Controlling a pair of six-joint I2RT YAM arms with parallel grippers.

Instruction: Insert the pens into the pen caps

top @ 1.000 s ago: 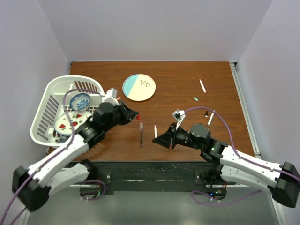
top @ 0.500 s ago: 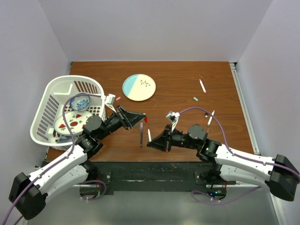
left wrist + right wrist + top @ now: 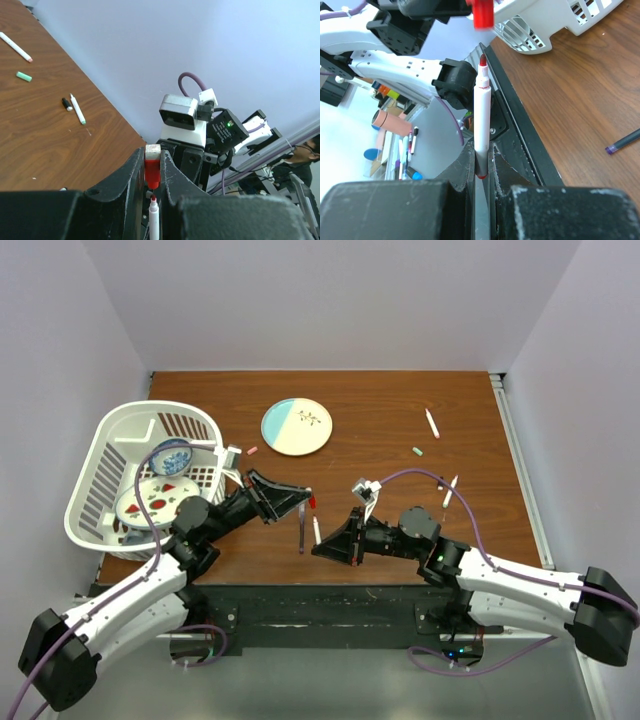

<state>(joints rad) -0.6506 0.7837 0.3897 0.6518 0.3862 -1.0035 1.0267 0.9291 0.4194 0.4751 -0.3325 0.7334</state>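
Observation:
My left gripper (image 3: 309, 497) is shut on a red pen cap (image 3: 313, 502), held above the table's near middle. My right gripper (image 3: 323, 544) is shut on a white pen with a red tip (image 3: 317, 530). In the left wrist view the cap (image 3: 152, 170) sits between my fingers with the pen's tip (image 3: 153, 200) just below its open end, apart from it. In the right wrist view the pen (image 3: 481, 115) points up at the cap (image 3: 482, 12). A dark purple pen (image 3: 301, 527) lies under them. Two white pens (image 3: 432, 423) (image 3: 450, 491), a green cap (image 3: 418, 451), a black cap (image 3: 440, 482) and a pink cap (image 3: 252, 450) lie on the table.
A white basket (image 3: 110, 440) holding a bowl and plates stands at the left edge. A blue and cream plate (image 3: 297, 427) lies at the back middle. The two arms' wrists are close together over the near middle.
My left gripper has risen and swung right with the red cap. My right gripper has moved left with the pen. Cap and pen tip are now almost touching.

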